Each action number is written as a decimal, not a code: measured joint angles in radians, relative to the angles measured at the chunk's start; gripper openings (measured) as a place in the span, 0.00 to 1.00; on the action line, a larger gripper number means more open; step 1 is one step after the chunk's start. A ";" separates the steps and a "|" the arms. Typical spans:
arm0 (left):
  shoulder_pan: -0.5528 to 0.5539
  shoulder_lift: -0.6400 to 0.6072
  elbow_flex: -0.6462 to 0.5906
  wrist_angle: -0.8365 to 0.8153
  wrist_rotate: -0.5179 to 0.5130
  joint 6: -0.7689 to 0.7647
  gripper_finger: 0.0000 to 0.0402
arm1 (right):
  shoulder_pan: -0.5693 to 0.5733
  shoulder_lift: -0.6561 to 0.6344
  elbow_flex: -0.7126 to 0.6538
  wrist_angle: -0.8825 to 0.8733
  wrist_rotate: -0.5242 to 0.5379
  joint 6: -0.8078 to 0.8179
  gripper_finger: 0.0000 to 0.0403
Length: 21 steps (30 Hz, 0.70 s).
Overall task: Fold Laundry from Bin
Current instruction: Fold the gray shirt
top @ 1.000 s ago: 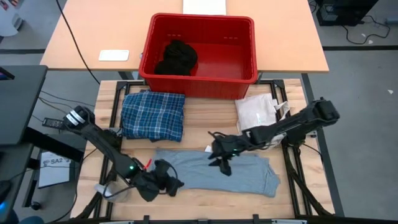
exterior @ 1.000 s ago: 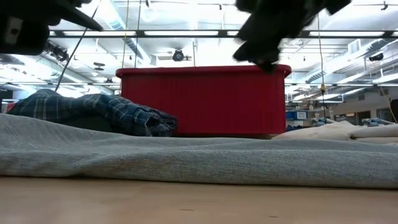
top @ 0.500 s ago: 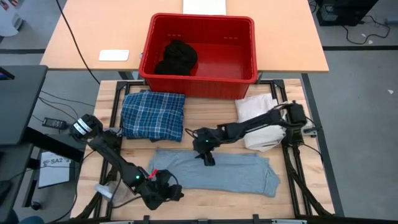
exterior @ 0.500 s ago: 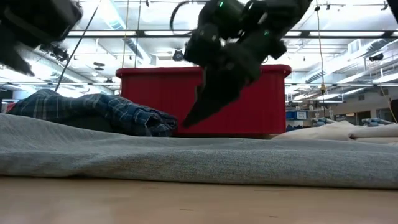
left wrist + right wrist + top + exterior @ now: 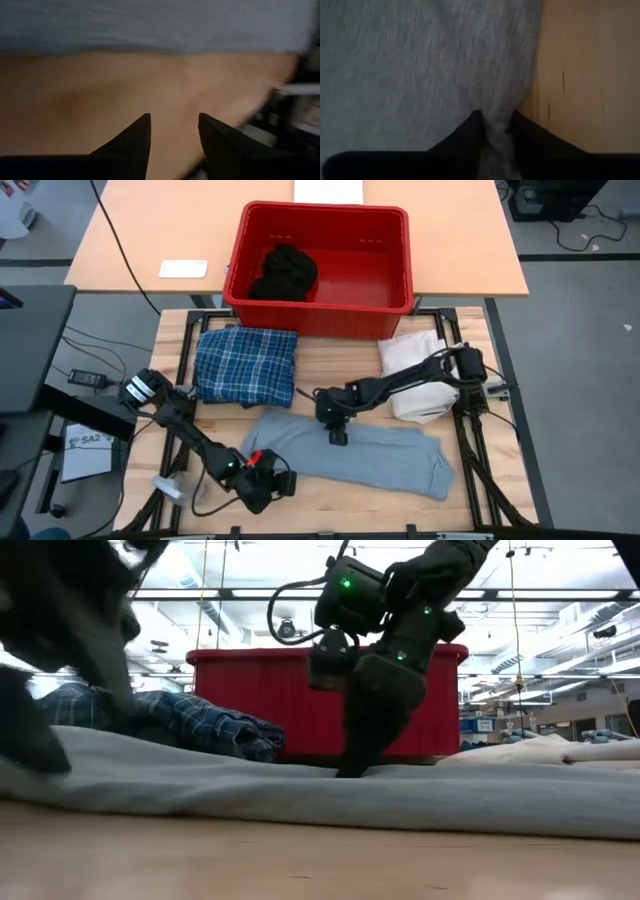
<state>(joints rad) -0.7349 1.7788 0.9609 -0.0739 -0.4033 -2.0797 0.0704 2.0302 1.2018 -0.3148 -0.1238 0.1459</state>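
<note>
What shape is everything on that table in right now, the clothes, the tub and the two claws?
Grey garment: spread flat on the table.
Plaid shirt: folded.
Black piece: bunched inside the bin.
White fabric bag: lying crumpled.
Right gripper: pinching the grey garment's edge.
Left gripper: open, empty, over bare wood.

You have even, bright overhead light in the high view, with only soft, short shadows beside the red bin (image 5: 318, 255). In the low view the ceiling light strips (image 5: 300, 592) glare white, leaving both arms as dark silhouettes; the arm at the picture's left is smeared. Your left wrist view is dim and blurred throughout. Your right wrist view is soft, its cloth (image 5: 420, 70) weave indistinct.
</note>
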 joint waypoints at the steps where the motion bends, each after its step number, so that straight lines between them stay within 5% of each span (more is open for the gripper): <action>1: 0.005 0.004 -0.001 -0.018 0.000 0.000 0.42 | 0.000 -0.002 0.000 -0.027 -0.007 0.033 0.26; 5: 0.029 0.020 -0.002 -0.032 -0.003 -0.010 0.42 | 0.000 -0.034 -0.001 -0.171 -0.072 0.203 0.16; 10: 0.065 0.036 -0.002 -0.006 0.000 -0.047 0.42 | 0.059 -0.104 -0.016 -0.255 -0.171 0.339 0.15; 15: 0.093 0.036 0.000 0.004 -0.027 -0.047 0.42 | 0.099 -0.197 -0.014 -0.244 -0.051 0.317 0.25; 21: 0.132 0.052 0.000 0.004 0.013 -0.055 0.44 | 0.015 -0.232 -0.014 -0.213 0.019 0.265 0.49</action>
<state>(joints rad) -0.6026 1.8304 0.9607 -0.0697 -0.3905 -2.1351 0.0853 1.7980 1.1879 -0.5282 -0.1052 0.4104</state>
